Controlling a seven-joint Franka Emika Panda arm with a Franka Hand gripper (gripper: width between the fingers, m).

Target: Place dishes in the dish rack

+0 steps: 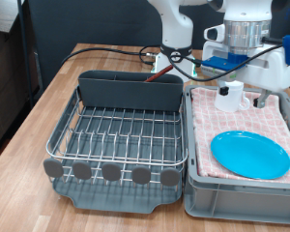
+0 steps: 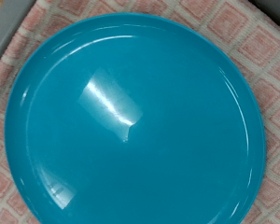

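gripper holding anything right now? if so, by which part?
No. The gripper hangs above the pink checkered cloth. The blue plate lies flat and ungrasped, filling the wrist view.

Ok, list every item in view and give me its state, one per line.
Plate: lying flat on the pink checkered cloth in the grey bin, not in the rack.
White cup: standing upright on the cloth, beyond the plate.
Dish rack: no dishes visible on its wire grid.
Utensil caddy: a brown utensil handle sticks up out of it.
Gripper: holding nothing; the wrist view looks straight down at the plate.
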